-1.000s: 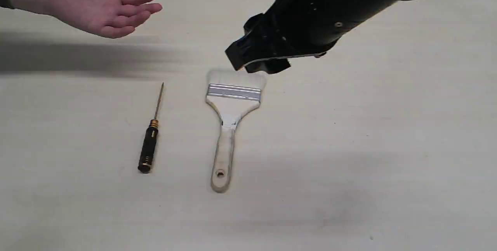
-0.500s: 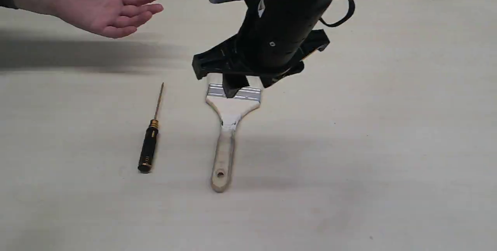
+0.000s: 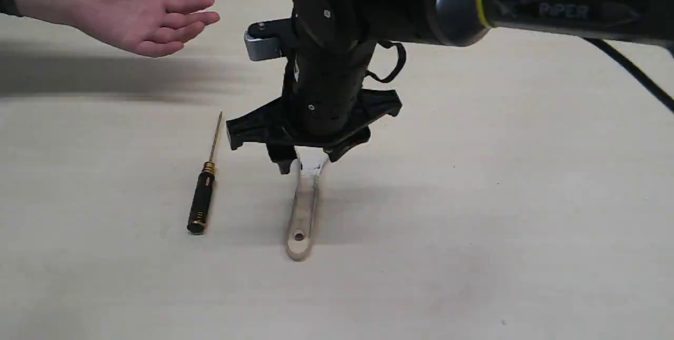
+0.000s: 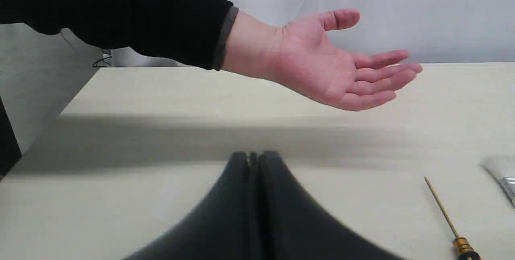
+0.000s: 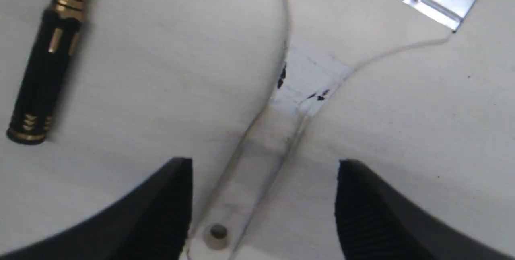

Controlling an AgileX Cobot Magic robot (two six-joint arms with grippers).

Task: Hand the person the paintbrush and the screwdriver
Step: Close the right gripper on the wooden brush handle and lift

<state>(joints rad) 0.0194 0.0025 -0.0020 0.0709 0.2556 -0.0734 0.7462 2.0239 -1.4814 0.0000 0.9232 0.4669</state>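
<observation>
The paintbrush [image 3: 303, 208] lies flat on the table, its holed handle end toward the front, bristles and ferrule hidden under my right arm. My right gripper [image 3: 307, 163] hangs open just above the top of the handle, one finger on each side. In the right wrist view the paintbrush [image 5: 281, 131] runs between the open gripper [image 5: 261, 171], not touching it. The screwdriver [image 3: 202, 198] lies left of the brush, also seen as screwdriver [image 5: 44, 75]. The person [image 3: 142, 19] holds an open palm at the back left. My left gripper [image 4: 253, 161] is shut and empty, below the person [image 4: 334, 67].
The pale table [image 3: 500, 198] carries the two tools. In the left wrist view the screwdriver [image 4: 442, 207] tip and a corner of the paintbrush [image 4: 501, 171] show at one side. The table's left edge [image 4: 76, 99] drops off beside the person's sleeve.
My right arm has swung forward and down from behind the bristles until its open gripper straddles the top of the handle. The brush, screwdriver and hand have stayed put.
</observation>
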